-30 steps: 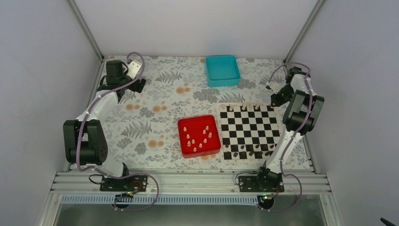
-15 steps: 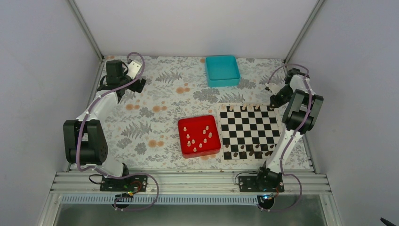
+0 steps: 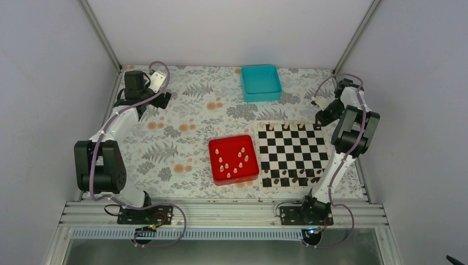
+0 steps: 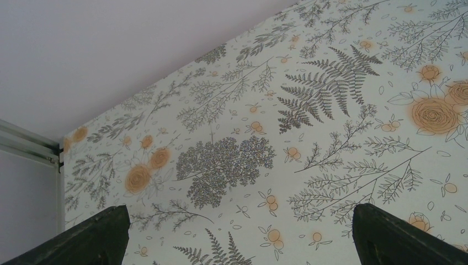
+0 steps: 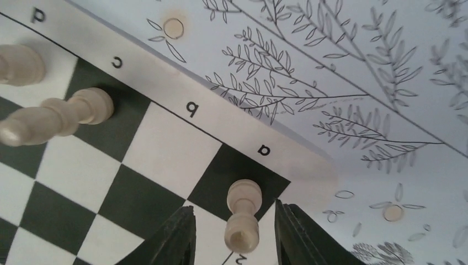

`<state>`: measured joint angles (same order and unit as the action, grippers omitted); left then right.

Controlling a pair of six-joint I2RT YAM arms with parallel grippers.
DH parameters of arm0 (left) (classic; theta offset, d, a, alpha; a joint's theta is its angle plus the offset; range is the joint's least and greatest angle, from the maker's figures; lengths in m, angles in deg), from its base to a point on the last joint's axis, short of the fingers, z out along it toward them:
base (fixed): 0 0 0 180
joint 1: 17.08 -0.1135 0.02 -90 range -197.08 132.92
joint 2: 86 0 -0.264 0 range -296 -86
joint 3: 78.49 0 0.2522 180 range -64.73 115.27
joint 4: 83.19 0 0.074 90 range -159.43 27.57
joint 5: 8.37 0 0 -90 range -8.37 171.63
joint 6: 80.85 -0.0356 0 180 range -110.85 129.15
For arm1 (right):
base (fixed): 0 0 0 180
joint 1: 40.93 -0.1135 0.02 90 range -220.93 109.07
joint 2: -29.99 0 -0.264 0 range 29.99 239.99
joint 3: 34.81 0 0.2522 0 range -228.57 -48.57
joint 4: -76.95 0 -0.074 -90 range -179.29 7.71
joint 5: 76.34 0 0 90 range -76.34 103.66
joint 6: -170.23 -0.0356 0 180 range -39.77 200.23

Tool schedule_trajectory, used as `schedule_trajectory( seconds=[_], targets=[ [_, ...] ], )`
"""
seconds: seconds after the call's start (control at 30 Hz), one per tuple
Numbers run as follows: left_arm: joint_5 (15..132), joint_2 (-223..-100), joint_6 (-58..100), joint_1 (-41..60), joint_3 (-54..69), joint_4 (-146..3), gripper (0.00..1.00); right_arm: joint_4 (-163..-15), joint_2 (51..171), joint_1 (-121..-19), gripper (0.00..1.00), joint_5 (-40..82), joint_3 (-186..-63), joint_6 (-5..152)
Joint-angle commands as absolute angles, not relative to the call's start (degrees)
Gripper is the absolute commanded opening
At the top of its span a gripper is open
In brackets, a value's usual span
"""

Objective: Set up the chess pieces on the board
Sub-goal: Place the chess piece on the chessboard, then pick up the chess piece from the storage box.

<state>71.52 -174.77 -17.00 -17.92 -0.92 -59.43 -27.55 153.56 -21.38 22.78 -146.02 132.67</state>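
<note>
I see my right gripper parted around a cream wooden chess piece on the checkered black-and-white board, far-right corner; my left gripper gapes wide, empty.

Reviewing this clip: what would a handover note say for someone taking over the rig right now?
Left gripper: open over the far-left tablecloth, holding nothing.
Right gripper: open around a cream piece standing on the a-file corner square of the board.
Done: a few cream pieces on the far row.
Left: about nine more in the red tray.
</note>
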Motion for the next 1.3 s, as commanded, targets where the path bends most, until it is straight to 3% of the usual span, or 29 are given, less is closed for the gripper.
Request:
schedule_trajectory(
  seconds=[0.0, 0.17, 0.33, 0.67, 1.27],
  targets=[
    [70.8, -174.0, -17.2, -18.0, -1.4, -59.9, 1.0, -24.9, 147.7, -23.0, 0.4, 24.3, -149.2, 132.7],
    [70.5, -174.1, -17.1, -18.0, -1.1, -59.8, 1.0, -22.2, 140.6, -31.1, 0.42, 23.1, -147.2, 132.4],
    [70.6, -174.1, -17.1, -18.0, -1.0, -59.8, 1.0, -19.9, 134.4, -47.1, 0.44, 23.2, -144.3, 131.0],
    [70.9, -173.9, -17.1, -18.0, -1.2, -59.8, 1.0, -17.2, 133.1, -71.3, 0.44, 23.2, -139.6, 125.5],
    [70.4, -174.5, -16.9, -18.0, -0.5, -59.3, 1.0, -23.1, 131.8, -81.2, 0.44, 24.3, -126.8, 121.0]
  ],
)
